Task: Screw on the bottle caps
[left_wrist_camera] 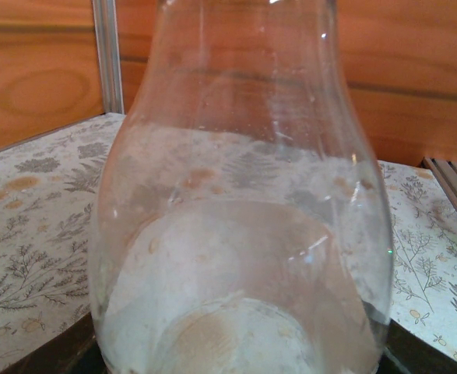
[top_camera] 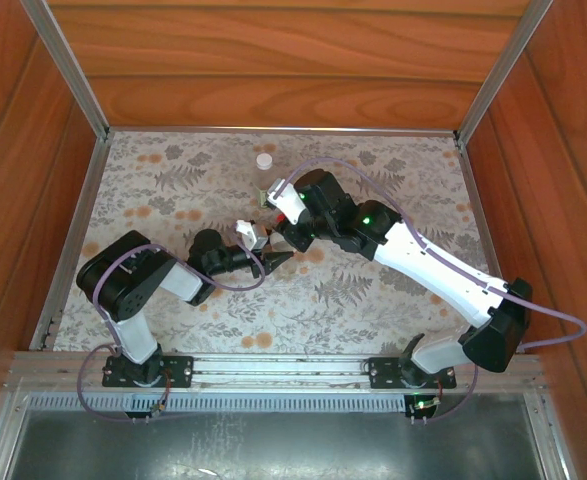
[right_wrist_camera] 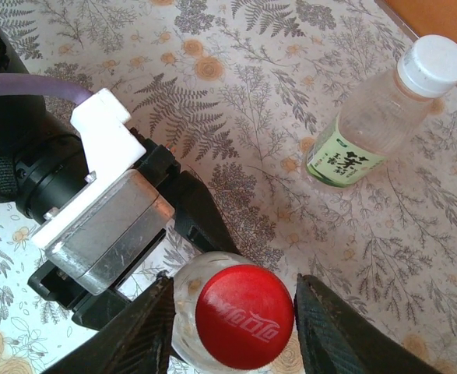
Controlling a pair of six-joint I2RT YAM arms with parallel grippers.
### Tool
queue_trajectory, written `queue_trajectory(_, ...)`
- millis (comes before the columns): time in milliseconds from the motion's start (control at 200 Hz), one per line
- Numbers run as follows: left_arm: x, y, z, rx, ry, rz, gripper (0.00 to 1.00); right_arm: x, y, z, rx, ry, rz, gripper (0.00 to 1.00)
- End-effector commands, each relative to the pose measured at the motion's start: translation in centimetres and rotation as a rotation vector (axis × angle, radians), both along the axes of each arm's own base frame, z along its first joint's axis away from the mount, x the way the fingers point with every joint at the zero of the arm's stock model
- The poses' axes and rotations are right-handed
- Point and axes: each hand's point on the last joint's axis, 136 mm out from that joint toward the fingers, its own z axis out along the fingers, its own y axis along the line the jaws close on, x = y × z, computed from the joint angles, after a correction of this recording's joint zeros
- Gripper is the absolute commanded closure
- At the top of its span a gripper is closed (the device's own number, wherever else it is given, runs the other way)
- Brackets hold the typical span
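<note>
While my left gripper (top_camera: 273, 256) clamps the short bottle (left_wrist_camera: 240, 234) upright, its red cap (right_wrist_camera: 244, 315) sits on the neck directly beneath my right gripper (right_wrist_camera: 236, 323), jaws flanking it on either side, though whether they pinch it I cannot tell.

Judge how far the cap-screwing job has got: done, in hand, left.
Done, it seems: the green-labelled bottle stands apart with its white cap on. In hand: the left jaws grip the clear bottle; the red cap sits on its neck, right jaws open either side. Left: gripping and tightening that cap.
</note>
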Motion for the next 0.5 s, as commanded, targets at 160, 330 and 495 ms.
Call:
queue_trajectory(160,-0.84,1.21,-5.96,0.144,0.190,0.017,0.43,0.29,0.33,0.64,0.004,-0.021,-0.007,0.59)
queue_trajectory(330,-0.88,1.23,-6.03,0.145,0.192,0.017,0.43,0.34,0.39,0.73,0.009,-0.021,-0.012,0.61)
queue_trajectory(495,-0.86,1.23,-6.03,0.145,0.190,0.017,0.43,0.66,0.12,0.69,0.010,-0.016,-0.049,0.64)
